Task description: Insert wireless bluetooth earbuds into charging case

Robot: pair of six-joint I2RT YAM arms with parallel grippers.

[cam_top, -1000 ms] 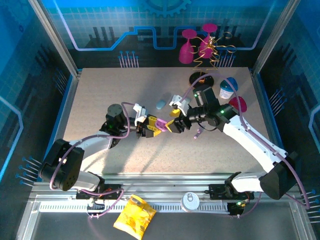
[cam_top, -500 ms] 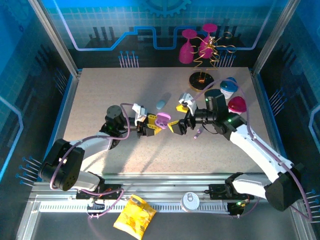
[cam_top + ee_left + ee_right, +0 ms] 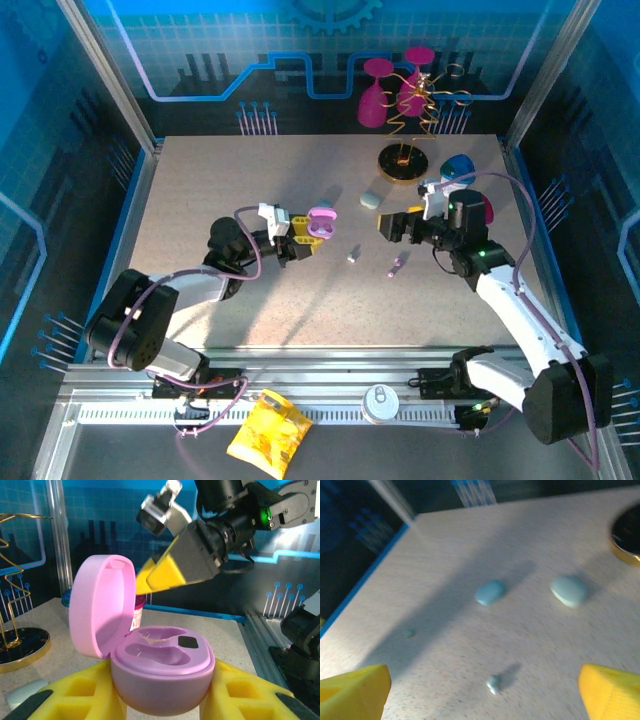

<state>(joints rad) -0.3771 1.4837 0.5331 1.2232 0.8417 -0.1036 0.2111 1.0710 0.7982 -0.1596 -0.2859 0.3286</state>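
Left gripper (image 3: 310, 238) clamps pink case (image 3: 160, 675); yellow packet's (image 3: 268, 432) print unreadable.

Bare tabletop (image 3: 200, 190) across the left and far-left area, and along the near strip ahead of the arm bases.

Centre-left blocked by the left gripper (image 3: 308, 238), clamped around the purple case (image 3: 322, 222) with its lid raised.

Free lane between that and the right gripper (image 3: 392, 224), jaws spread wide. Low clutter in the lane: whitish earbud (image 3: 352, 256), purple earbud (image 3: 396, 266), lying apart.

Just beyond the lane: blue case (image 3: 322, 205) beside the purple case, pale case (image 3: 372, 199) further right.

Far-right corner crowded: black stand base (image 3: 403, 162), cup (image 3: 458, 168), pink object (image 3: 480, 208), close together, leaving narrow gaps.
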